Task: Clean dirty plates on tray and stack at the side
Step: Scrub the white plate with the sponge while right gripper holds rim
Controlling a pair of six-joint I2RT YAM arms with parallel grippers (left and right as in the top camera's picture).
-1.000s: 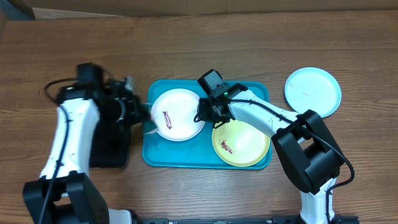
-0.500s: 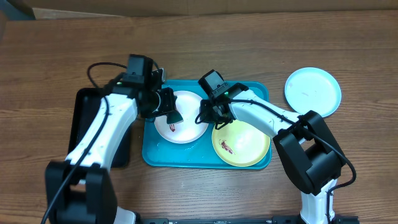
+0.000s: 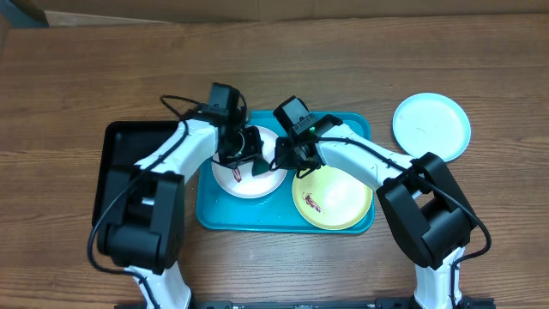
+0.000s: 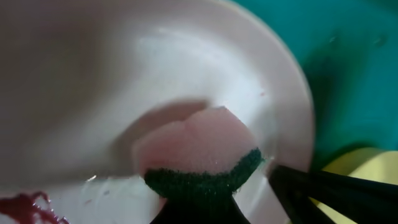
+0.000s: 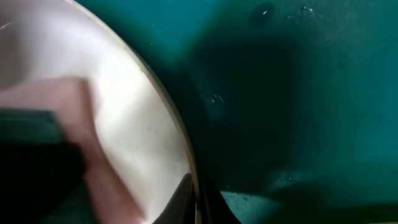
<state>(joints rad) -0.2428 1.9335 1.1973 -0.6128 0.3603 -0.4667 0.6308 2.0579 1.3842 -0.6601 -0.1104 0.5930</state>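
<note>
The white plate (image 3: 238,182) lies at the left of the turquoise tray (image 3: 257,220). My left gripper (image 3: 249,157) is shut on a pink sponge with a green scouring side (image 4: 202,152) and presses it on the white plate (image 4: 93,74). A red smear (image 4: 25,206) lies beside the sponge. My right gripper (image 3: 286,160) is shut on the white plate's right rim (image 5: 186,168). The yellow-green plate (image 3: 339,197), with a red smear (image 3: 312,203), lies at the tray's right. The light blue plate (image 3: 431,126) lies on the table, right of the tray.
A black rectangular tray (image 3: 124,176) lies left of the turquoise tray, under my left arm. The table is bare brown wood. Wet spots show on the tray floor (image 5: 298,93).
My left gripper has moved right with the sponge, from over the white plate's left rim further onto the plate. The right gripper has stayed on the plate's rim.
</note>
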